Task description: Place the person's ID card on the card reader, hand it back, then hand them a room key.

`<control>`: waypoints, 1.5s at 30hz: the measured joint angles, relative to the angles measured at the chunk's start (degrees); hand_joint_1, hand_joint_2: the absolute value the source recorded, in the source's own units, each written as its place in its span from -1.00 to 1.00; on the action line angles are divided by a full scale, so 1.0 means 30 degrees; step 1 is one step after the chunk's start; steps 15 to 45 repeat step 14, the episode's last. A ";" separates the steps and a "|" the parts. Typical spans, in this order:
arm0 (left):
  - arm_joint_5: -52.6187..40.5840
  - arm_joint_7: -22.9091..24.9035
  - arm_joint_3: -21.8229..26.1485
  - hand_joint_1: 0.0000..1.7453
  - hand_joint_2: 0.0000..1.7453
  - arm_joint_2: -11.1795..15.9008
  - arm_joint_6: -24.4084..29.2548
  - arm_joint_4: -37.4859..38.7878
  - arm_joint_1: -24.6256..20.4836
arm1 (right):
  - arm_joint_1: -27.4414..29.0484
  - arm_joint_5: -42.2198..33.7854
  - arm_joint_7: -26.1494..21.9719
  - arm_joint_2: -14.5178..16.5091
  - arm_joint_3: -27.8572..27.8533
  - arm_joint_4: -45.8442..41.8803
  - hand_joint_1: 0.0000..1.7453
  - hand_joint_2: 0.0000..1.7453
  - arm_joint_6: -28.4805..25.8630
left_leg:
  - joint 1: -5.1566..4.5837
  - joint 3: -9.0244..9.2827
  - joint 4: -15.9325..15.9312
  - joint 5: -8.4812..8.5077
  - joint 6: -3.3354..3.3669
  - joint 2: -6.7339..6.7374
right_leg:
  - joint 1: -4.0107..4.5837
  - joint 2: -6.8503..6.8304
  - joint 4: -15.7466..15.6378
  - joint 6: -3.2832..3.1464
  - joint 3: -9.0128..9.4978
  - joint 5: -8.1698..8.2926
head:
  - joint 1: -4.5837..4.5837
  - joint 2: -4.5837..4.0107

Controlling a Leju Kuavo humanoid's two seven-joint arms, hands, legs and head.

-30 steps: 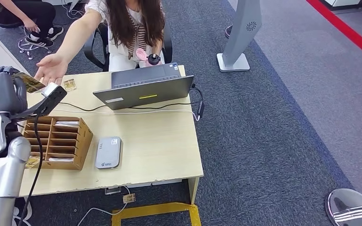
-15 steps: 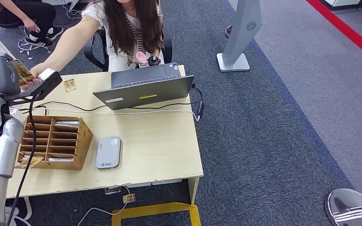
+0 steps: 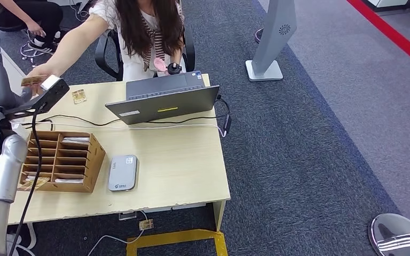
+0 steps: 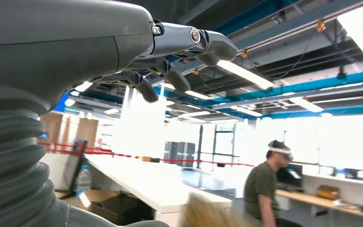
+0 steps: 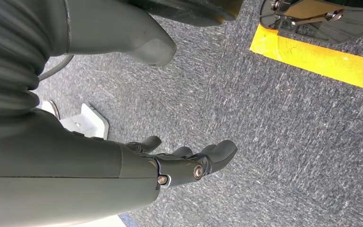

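The robot's left arm (image 3: 0, 160) is a smooth silver tube with rounded segments and a darker grey block near the wrist. A black cable (image 3: 34, 160) runs down along it, and a black bracket with a pale end (image 3: 45, 93) juts out from the wrist. The left hand (image 4: 179, 52) is dark grey, with a ribbed rubber-like cover behind it and small silver screws set into the fingers. The right hand (image 5: 179, 163) is the same dark grey, with a thick matte thumb (image 5: 137, 35), a ribbed cover, and round screw heads on the fingers.
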 joint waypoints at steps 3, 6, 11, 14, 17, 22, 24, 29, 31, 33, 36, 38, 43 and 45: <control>0.1670 -0.1060 0.0272 -1.00 1.00 0.0051 0.0566 -0.1487 0.1118 | 0.0004 -0.0167 0.0000 0.0000 -0.0005 0.0000 -1.00 1.00 -0.0034 | 0.0000 -0.0001 -0.0002 -0.0006 -0.0002 0.0016 | 0.0000 0.0014 0.0000 -0.0002 0.0000 -0.0003 | 0.0000 0.0000; 0.4057 -0.2246 0.0823 -1.00 1.00 0.0233 0.1003 -0.3666 0.2859 | 0.0012 -0.0423 -0.0024 0.0000 -0.0013 0.0000 -1.00 1.00 -0.0087 | 0.0000 0.0002 -0.0008 -0.0020 -0.0013 0.0037 | 0.0000 0.0038 0.0001 -0.0005 -0.0004 -0.0008 | 0.0000 0.0000; 1.2747 -0.5742 0.2965 -1.00 1.00 0.0573 0.0595 -0.8156 0.6982 | 0.0084 -0.1284 -0.0460 0.0009 -0.0284 0.0000 -1.00 1.00 -0.0279 | 0.0002 0.0021 -0.0032 -0.0051 -0.0026 0.0099 | -0.0001 0.0107 0.0004 -0.0014 -0.0007 -0.0031 | 0.0011 0.0000; 1.8439 -0.8233 0.4994 -1.00 1.00 0.0563 -0.0900 -1.0351 0.9575 | 0.0172 -0.1785 -0.0855 0.0058 -0.0596 0.0000 -1.00 1.00 -0.0447 | 0.0002 0.0043 -0.0045 -0.0080 -0.0046 0.0148 | -0.0001 0.0153 0.0002 -0.0035 -0.0010 -0.0059 | 0.0015 0.0000; 1.8439 -0.8233 0.4994 -1.00 1.00 0.0563 -0.0900 -1.0351 0.9575 | 0.0172 -0.1785 -0.0855 0.0058 -0.0596 0.0000 -1.00 1.00 -0.0447 | 0.0002 0.0043 -0.0045 -0.0080 -0.0046 0.0148 | -0.0001 0.0153 0.0002 -0.0035 -0.0010 -0.0059 | 0.0015 0.0000; 1.8439 -0.8233 0.4994 -1.00 1.00 0.0563 -0.0900 -1.0351 0.9575 | 0.0172 -0.1785 -0.0855 0.0058 -0.0596 0.0000 -1.00 1.00 -0.0447 | 0.0002 0.0043 -0.0045 -0.0080 -0.0046 0.0148 | -0.0001 0.0153 0.0002 -0.0035 -0.0010 -0.0059 | 0.0015 0.0000; 1.8439 -0.8233 0.4994 -1.00 1.00 0.0563 -0.0900 -1.0351 0.9575 | 0.0172 -0.1785 -0.0855 0.0058 -0.0596 0.0000 -1.00 1.00 -0.0447 | 0.0002 0.0043 -0.0045 -0.0080 -0.0046 0.0148 | -0.0001 0.0153 0.0002 -0.0035 -0.0010 -0.0059 | 0.0015 0.0000; 1.8439 -0.8233 0.4994 -1.00 1.00 0.0563 -0.0900 -1.0351 0.9575 | 0.0172 -0.1785 -0.0855 0.0058 -0.0596 0.0000 -1.00 1.00 -0.0447 | 0.0002 0.0043 -0.0045 -0.0080 -0.0046 0.0148 | -0.0001 0.0153 0.0002 -0.0035 -0.0010 -0.0059 | 0.0015 0.0000; 1.8439 -0.8233 0.4994 -1.00 1.00 0.0563 -0.0900 -1.0351 0.9575 | 0.0172 -0.1785 -0.0855 0.0058 -0.0596 0.0000 -1.00 1.00 -0.0447 | 0.0002 0.0043 -0.0045 -0.0080 -0.0046 0.0148 | -0.0001 0.0153 0.0002 -0.0035 -0.0010 -0.0059 | 0.0015 0.0000; 1.8439 -0.8233 0.4994 -1.00 1.00 0.0563 -0.0900 -1.0351 0.9575 | 0.0172 -0.1785 -0.0855 0.0058 -0.0596 0.0000 -1.00 1.00 -0.0447 | 0.0002 0.0043 -0.0045 -0.0080 -0.0046 0.0148 | -0.0001 0.0153 0.0002 -0.0035 -0.0010 -0.0059 | 0.0015 0.0000; 1.8439 -0.8233 0.4994 -1.00 1.00 0.0563 -0.0900 -1.0351 0.9575 | 0.0172 -0.1785 -0.0855 0.0058 -0.0596 0.0000 -1.00 1.00 -0.0447 | 0.0002 0.0043 -0.0045 -0.0080 -0.0046 0.0148 | -0.0001 0.0153 0.0002 -0.0035 -0.0010 -0.0059 | 0.0015 0.0000; 1.8439 -0.8233 0.4994 -1.00 1.00 0.0563 -0.0900 -1.0351 0.9575 | 0.0172 -0.1785 -0.0855 0.0058 -0.0596 0.0000 -1.00 1.00 -0.0447 | 0.0002 0.0043 -0.0045 -0.0080 -0.0046 0.0148 | -0.0001 0.0153 0.0002 -0.0035 -0.0010 -0.0059 | 0.0015 0.0000; 1.8439 -0.8233 0.4994 -1.00 1.00 0.0563 -0.0900 -1.0351 0.9575 | 0.0172 -0.1785 -0.0855 0.0058 -0.0596 0.0000 -1.00 1.00 -0.0447 | 0.0002 0.0043 -0.0045 -0.0080 -0.0046 0.0148 | -0.0001 0.0153 0.0002 -0.0035 -0.0010 -0.0059 | 0.0015 0.0000; 1.8439 -0.8233 0.4994 -1.00 1.00 0.0563 -0.0900 -1.0351 0.9575 | 0.0172 -0.1785 -0.0855 0.0058 -0.0596 0.0000 -1.00 1.00 -0.0447 | 0.0002 0.0043 -0.0045 -0.0080 -0.0046 0.0148 | -0.0001 0.0153 0.0002 -0.0035 -0.0010 -0.0059 | 0.0015 0.0000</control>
